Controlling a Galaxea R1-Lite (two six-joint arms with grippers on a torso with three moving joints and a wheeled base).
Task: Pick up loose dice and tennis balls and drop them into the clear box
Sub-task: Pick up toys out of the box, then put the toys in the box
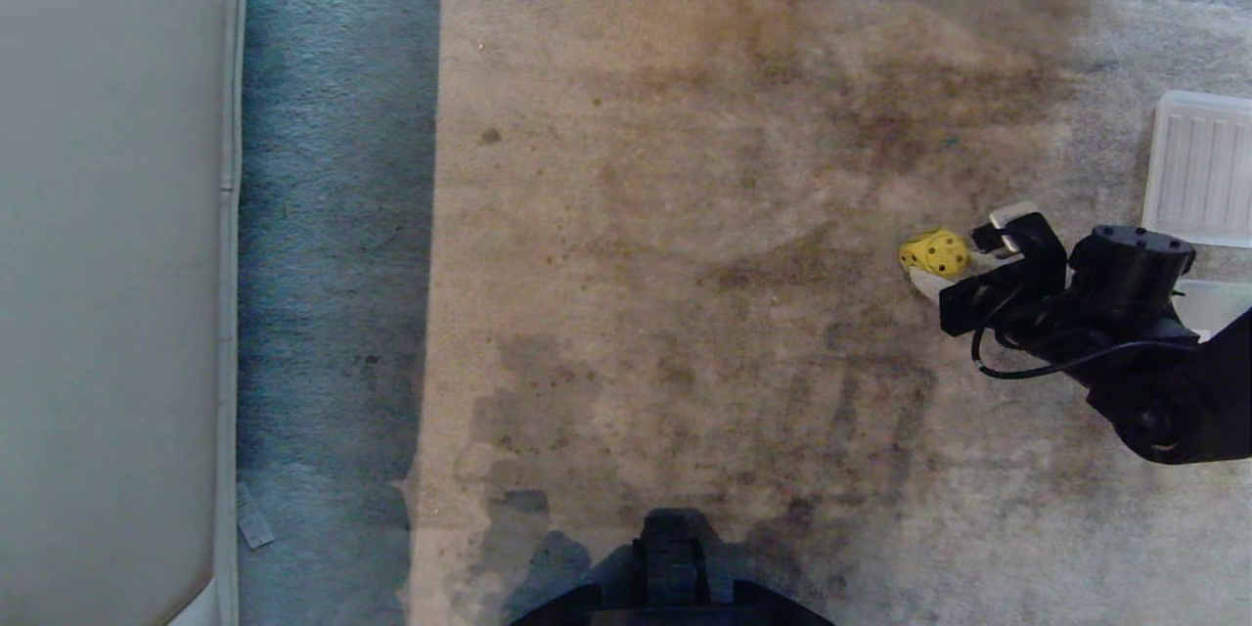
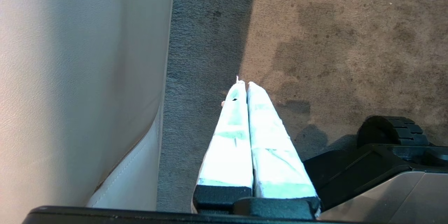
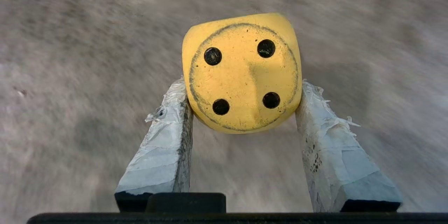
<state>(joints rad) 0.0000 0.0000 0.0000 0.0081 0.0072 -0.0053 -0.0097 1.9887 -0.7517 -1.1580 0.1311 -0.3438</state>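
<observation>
A yellow die point(image 1: 931, 249) with black pips shows at the right of the head view, between the taped fingers of my right gripper point(image 1: 954, 259). From the right wrist, its four-pip face point(image 3: 241, 70) looks up at me and both fingertips press on its sides, so the right gripper point(image 3: 242, 89) is shut on it. I cannot tell whether it is off the carpet. A strip of frosted plastic point(image 1: 1218, 301) behind the right arm looks like the clear box. No tennis balls are in view. My left gripper point(image 2: 245, 83) hangs shut and empty over the carpet.
A flat ribbed translucent lid point(image 1: 1201, 166) lies at the far right. A pale upholstered panel point(image 1: 108, 264) runs along the left side, beside the parked left gripper. Stained beige carpet point(image 1: 636, 215) fills the middle. My base point(image 1: 673, 567) shows at the bottom.
</observation>
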